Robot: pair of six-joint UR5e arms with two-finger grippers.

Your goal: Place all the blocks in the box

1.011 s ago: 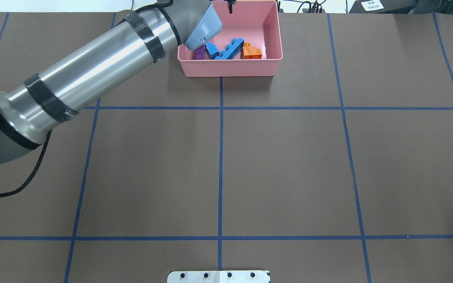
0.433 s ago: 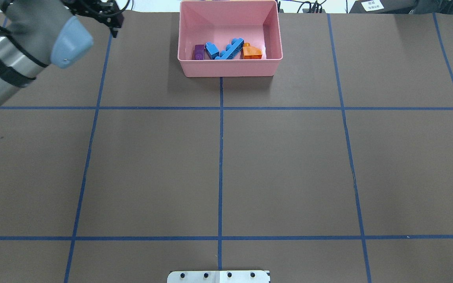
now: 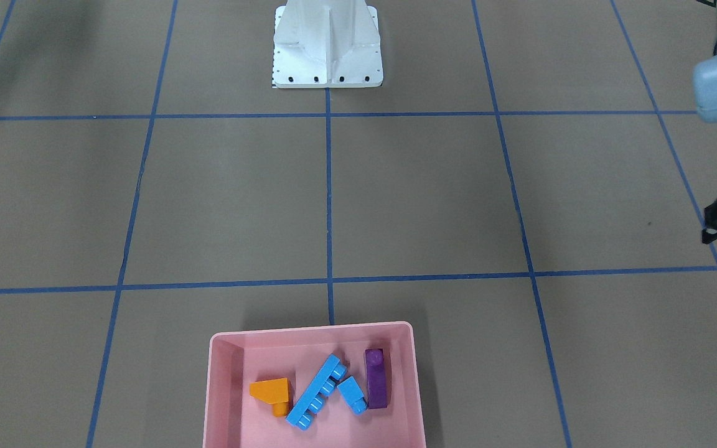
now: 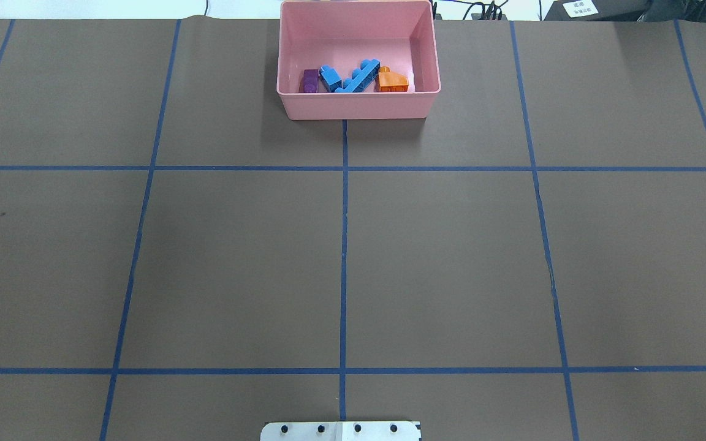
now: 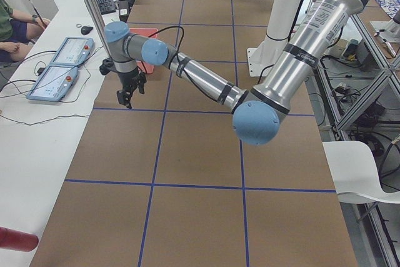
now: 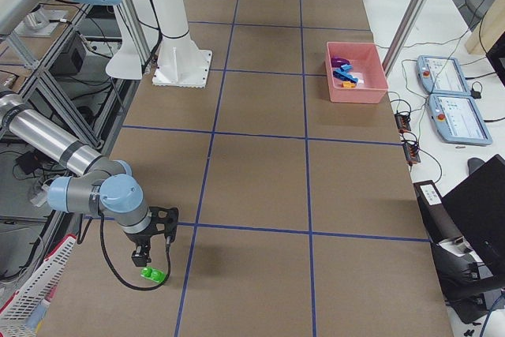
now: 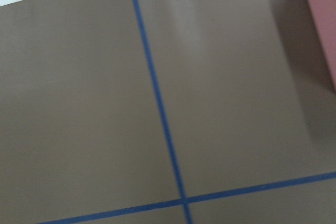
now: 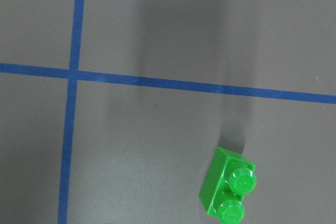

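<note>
**A:** Which blocks are in the box (image 3: 218,398)?

**B:** Four. The orange sloped block (image 3: 270,391) is at one end and the purple bar (image 3: 376,376) at the other. The long blue bar (image 3: 316,392) lies slantwise between them, with the small blue cube (image 3: 352,394) just beside the purple bar.

**A:** And the green one?

**B:** The green block (image 6: 154,275) lies on the desk (image 4: 451,245), well apart from the box, toward the end on the robot's right.

**A:** What are the fingers doing?

**B:** The right fingers (image 6: 140,258) hang near the green block. They are spread open. The left fingers (image 3: 713,231) hover over bare desk, well off the box's side on the robot's left. They are spread open too.
</note>
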